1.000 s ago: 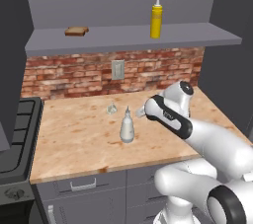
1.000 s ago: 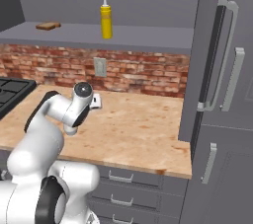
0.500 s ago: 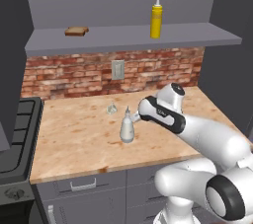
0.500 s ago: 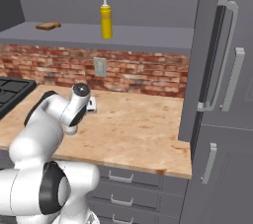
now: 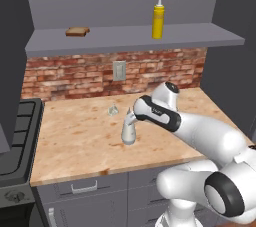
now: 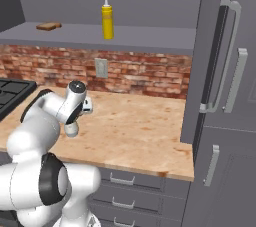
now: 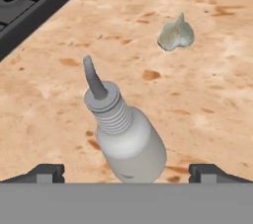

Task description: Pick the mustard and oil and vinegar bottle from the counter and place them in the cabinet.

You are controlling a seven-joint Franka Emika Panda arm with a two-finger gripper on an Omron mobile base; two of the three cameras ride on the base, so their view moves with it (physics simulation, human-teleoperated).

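Observation:
The pale pear-shaped oil and vinegar bottle [image 5: 129, 132] stands upright on the wood-grain counter [image 5: 75, 143]. My gripper [image 5: 134, 116] is right beside its neck. In the hand view the bottle [image 7: 126, 139] sits between the two dark fingertips [image 7: 47, 171], and my gripper [image 7: 127, 172] is open with a gap on each side. In the right base view my arm covers most of the bottle [image 6: 71, 130]. The yellow mustard [image 5: 158, 18] stands upright on the grey shelf of the cabinet [image 5: 125, 36]; the mustard [image 6: 107, 19] is well above the hand.
A small pale garlic-like bulb [image 5: 113, 110] lies on the counter just behind the bottle, and that bulb [image 7: 176, 34] is up and right in the hand view. A bread slice [image 5: 77, 32] lies on the shelf's left. A black stove [image 5: 15, 136] borders the counter's left; tall grey doors [image 6: 225, 96] stand right.
The arm has swung left and lowered toward the pear-shaped bottle, bringing the hand close to its neck. The jaws stayed open. The bottle and the mustard have not moved.

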